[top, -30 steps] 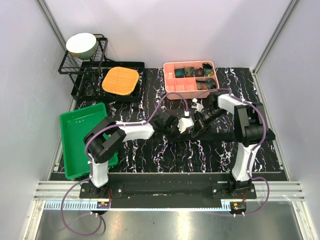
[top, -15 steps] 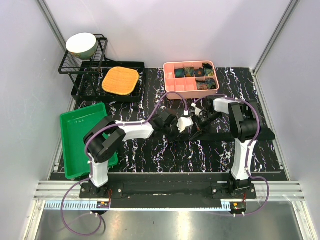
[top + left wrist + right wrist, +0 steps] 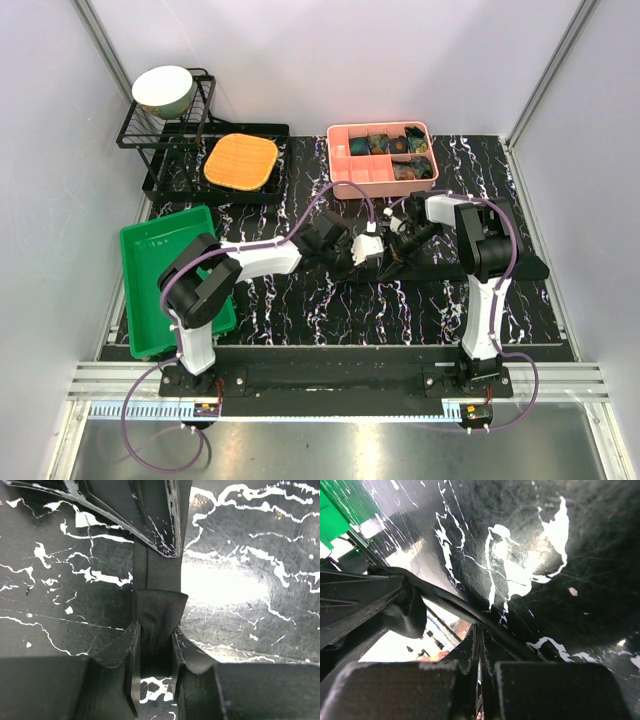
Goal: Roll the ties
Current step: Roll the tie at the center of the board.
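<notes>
A black tie (image 3: pixel 515 268) lies in a strip across the marbled table, from the middle out to the right edge. My left gripper (image 3: pixel 374 254) (image 3: pixel 156 641) is shut on the tie's folded end (image 3: pixel 158 607), and the strip (image 3: pixel 150 567) runs on away from it. My right gripper (image 3: pixel 394 254) (image 3: pixel 480 639) sits close by, facing the left one. Its jaws are pressed together, their tips against the tie's edge (image 3: pixel 465 611); no fabric shows between them. Rolled ties (image 3: pixel 388 145) fill several compartments of the pink box (image 3: pixel 380 128).
A green tray (image 3: pixel 135 235) (image 3: pixel 332 515) stands at the left, behind my left arm. At the back left, a black dish rack (image 3: pixel 150 135) holds a bowl (image 3: pixel 163 88), beside a black tray with an orange mat (image 3: pixel 241 161).
My right gripper has moved left, close to the left gripper, and its jaws have closed. The left gripper has shifted slightly, still holding the tie's end.
</notes>
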Available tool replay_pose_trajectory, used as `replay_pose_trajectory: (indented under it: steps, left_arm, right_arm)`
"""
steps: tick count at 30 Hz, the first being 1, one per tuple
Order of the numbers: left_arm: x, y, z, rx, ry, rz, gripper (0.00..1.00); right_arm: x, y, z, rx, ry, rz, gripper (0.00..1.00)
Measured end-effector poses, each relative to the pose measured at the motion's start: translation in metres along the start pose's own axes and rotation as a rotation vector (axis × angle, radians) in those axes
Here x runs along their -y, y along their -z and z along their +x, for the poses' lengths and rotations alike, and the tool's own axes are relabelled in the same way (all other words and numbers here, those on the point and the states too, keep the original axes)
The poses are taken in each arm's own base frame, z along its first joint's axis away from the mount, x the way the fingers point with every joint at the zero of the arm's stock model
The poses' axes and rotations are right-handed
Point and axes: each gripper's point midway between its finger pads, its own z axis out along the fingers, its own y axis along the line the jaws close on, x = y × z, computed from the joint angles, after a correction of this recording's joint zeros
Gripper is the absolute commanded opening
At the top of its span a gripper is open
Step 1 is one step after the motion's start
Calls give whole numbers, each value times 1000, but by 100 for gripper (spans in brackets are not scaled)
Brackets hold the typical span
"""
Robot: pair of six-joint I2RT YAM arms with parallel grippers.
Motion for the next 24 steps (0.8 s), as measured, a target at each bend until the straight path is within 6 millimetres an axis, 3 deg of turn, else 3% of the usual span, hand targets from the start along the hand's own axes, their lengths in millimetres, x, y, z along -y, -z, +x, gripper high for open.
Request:
replay_pose_trajectory:
  steps: [6, 17, 24]
  left_arm:
    - [-5, -11, 15, -75, -6, 7, 5]
    - [-9, -13, 15, -109, -16, 17, 4]
    - [-9, -13, 15, -110, -16, 17, 5]
  right_arm:
    - [-1, -1, 0, -4, -5, -1, 4]
    - [-18, 6, -3, 12, 30, -66, 43]
    - [-36, 9, -10, 44, 36, -138, 47]
